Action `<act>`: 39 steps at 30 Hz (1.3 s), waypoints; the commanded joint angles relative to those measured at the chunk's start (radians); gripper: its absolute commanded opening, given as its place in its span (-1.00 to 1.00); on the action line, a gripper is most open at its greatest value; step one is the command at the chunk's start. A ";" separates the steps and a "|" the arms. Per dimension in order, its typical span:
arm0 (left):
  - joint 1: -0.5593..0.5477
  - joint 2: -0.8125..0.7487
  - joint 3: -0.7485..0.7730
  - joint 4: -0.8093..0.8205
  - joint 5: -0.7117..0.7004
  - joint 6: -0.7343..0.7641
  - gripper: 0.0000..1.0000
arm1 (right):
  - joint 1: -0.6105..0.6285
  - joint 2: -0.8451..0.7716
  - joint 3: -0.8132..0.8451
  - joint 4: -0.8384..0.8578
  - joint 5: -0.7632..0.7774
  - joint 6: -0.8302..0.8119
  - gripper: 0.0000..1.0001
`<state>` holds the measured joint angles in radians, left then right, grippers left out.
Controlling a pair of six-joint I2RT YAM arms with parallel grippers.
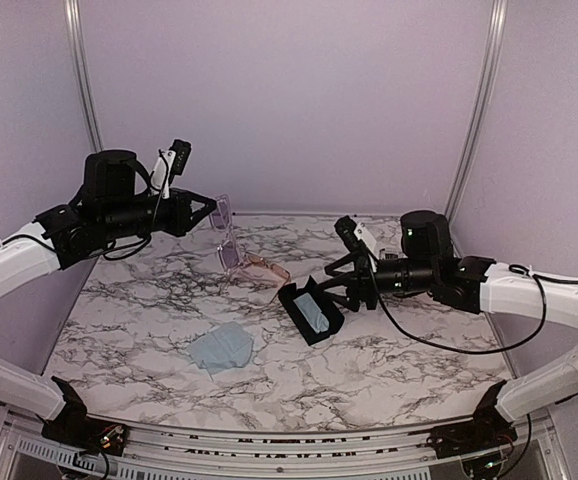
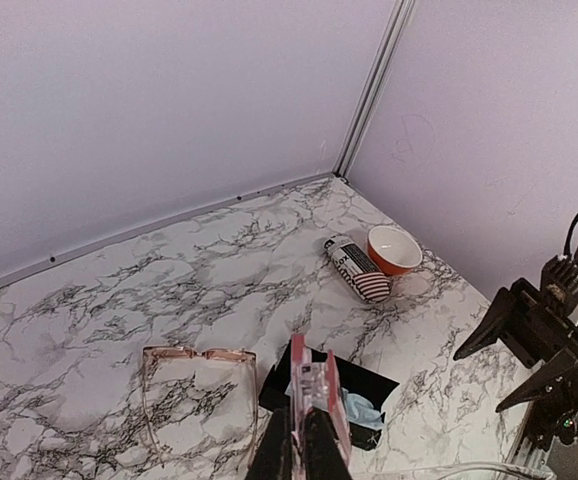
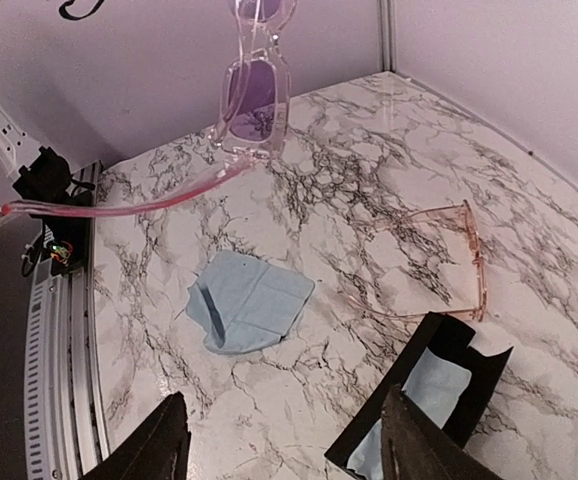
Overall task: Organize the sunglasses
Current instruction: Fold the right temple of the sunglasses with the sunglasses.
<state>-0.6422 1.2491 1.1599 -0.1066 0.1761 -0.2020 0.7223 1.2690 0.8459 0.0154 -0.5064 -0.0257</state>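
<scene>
Your right hand [image 3: 284, 398] stands open by the black case [image 3: 447, 338]; your left hand [image 2: 302, 428] grips the lilac sunglasses [image 3: 254, 95] aloft. Next, lower them squarely into it.

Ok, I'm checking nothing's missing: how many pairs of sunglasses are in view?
2. The lilac plastic-framed pair hangs gripped in the left hand; the pink-framed pair lies on the table beside the open black case. The closed striped case might hide more.
</scene>
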 commanded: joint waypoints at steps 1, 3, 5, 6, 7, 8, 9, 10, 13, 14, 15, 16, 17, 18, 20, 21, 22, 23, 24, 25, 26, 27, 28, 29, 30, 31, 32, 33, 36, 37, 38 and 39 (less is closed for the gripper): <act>0.004 -0.066 -0.061 0.088 0.020 0.014 -1.00 | 0.060 0.024 0.014 0.088 -0.040 -0.118 0.26; 0.004 -0.084 -0.094 0.111 0.042 0.017 -1.00 | 0.095 0.032 0.009 0.112 -0.067 -0.160 0.25; 0.004 -0.100 -0.116 0.127 0.061 0.022 -1.00 | 0.109 0.038 0.004 0.139 -0.099 -0.207 0.21; 0.006 -0.107 -0.125 0.136 0.069 0.021 -1.00 | 0.110 0.044 0.005 0.152 -0.119 -0.221 0.16; 0.007 -0.115 -0.134 0.143 0.079 0.018 -1.00 | 0.126 0.049 0.006 0.166 -0.135 -0.229 0.12; 0.007 -0.121 -0.140 0.150 0.092 0.015 -1.00 | 0.140 0.056 0.008 0.177 -0.157 -0.237 0.07; 0.007 -0.126 -0.147 0.157 0.101 0.012 -1.00 | 0.143 0.062 0.011 0.185 -0.179 -0.247 -0.02; 0.007 -0.129 -0.152 0.165 0.107 0.007 -1.00 | 0.145 0.068 0.015 0.189 -0.201 -0.259 -0.10; 0.011 -0.136 -0.160 0.179 0.125 -0.010 -1.00 | 0.153 0.092 0.032 0.179 -0.253 -0.291 -0.34; 0.014 -0.135 -0.158 0.181 0.133 -0.016 -1.00 | 0.155 0.102 0.044 0.165 -0.271 -0.305 -0.41; 0.016 -0.133 -0.159 0.184 0.141 -0.020 -1.00 | 0.159 0.110 0.052 0.157 -0.284 -0.309 -0.44; 0.018 -0.133 -0.160 0.187 0.146 -0.025 -1.00 | 0.164 0.119 0.060 0.152 -0.297 -0.315 -0.46; 0.020 -0.133 -0.162 0.191 0.151 -0.031 -1.00 | 0.169 0.126 0.067 0.150 -0.305 -0.319 -0.47; 0.022 -0.132 -0.165 0.196 0.153 -0.035 -1.00 | 0.174 0.134 0.071 0.150 -0.309 -0.324 -0.47; 0.022 -0.129 -0.167 0.199 0.160 -0.039 -1.00 | 0.185 0.152 0.084 0.155 -0.311 -0.328 -0.47; 0.022 -0.127 -0.167 0.201 0.163 -0.041 -1.00 | 0.190 0.163 0.092 0.156 -0.312 -0.328 -0.46; 0.022 -0.126 -0.169 0.203 0.168 -0.044 -1.00 | 0.191 0.175 0.102 0.158 -0.314 -0.325 -0.46; 0.023 -0.124 -0.169 0.206 0.174 -0.047 -1.00 | 0.195 0.186 0.112 0.161 -0.318 -0.321 -0.46; 0.023 -0.124 -0.169 0.209 0.180 -0.049 -1.00 | 0.199 0.198 0.123 0.161 -0.320 -0.322 -0.46; 0.023 -0.121 -0.169 0.213 0.188 -0.052 -1.00 | 0.200 0.209 0.133 0.161 -0.320 -0.321 -0.46; 0.023 -0.119 -0.170 0.215 0.195 -0.055 -1.00 | 0.203 0.218 0.142 0.163 -0.319 -0.320 -0.46; 0.022 -0.116 -0.170 0.217 0.198 -0.059 -1.00 | 0.204 0.225 0.151 0.167 -0.320 -0.320 -0.46; 0.022 -0.113 -0.170 0.218 0.200 -0.063 -1.00 | 0.208 0.232 0.158 0.172 -0.321 -0.320 -0.46; 0.023 -0.110 -0.169 0.219 0.205 -0.063 -1.00 | 0.210 0.238 0.164 0.175 -0.323 -0.320 -0.46; 0.024 -0.108 -0.169 0.220 0.209 -0.065 -1.00 | 0.211 0.242 0.169 0.181 -0.323 -0.319 -0.46; 0.023 -0.107 -0.169 0.221 0.212 -0.067 -1.00 | 0.213 0.245 0.174 0.186 -0.325 -0.320 -0.46; 0.023 -0.105 -0.169 0.221 0.215 -0.069 -1.00 | 0.213 0.248 0.180 0.189 -0.326 -0.319 -0.46; 0.023 -0.103 -0.169 0.222 0.218 -0.069 -1.00 | 0.213 0.252 0.183 0.193 -0.325 -0.318 -0.46; 0.022 -0.102 -0.170 0.222 0.217 -0.071 -1.00 | 0.215 0.262 0.199 0.198 -0.331 -0.317 -0.45; 0.022 -0.101 -0.172 0.223 0.217 -0.071 -1.00 | 0.215 0.267 0.204 0.200 -0.332 -0.313 -0.45; 0.023 -0.099 -0.172 0.223 0.216 -0.072 -1.00 | 0.215 0.271 0.208 0.202 -0.333 -0.311 -0.45; 0.023 -0.097 -0.172 0.223 0.218 -0.072 -1.00 | 0.215 0.277 0.214 0.205 -0.335 -0.308 -0.45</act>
<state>-0.6243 1.1454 0.9966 0.0715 0.3714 -0.2661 0.9276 1.5265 1.0069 0.1879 -0.8227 -0.3378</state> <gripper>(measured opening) 0.032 0.274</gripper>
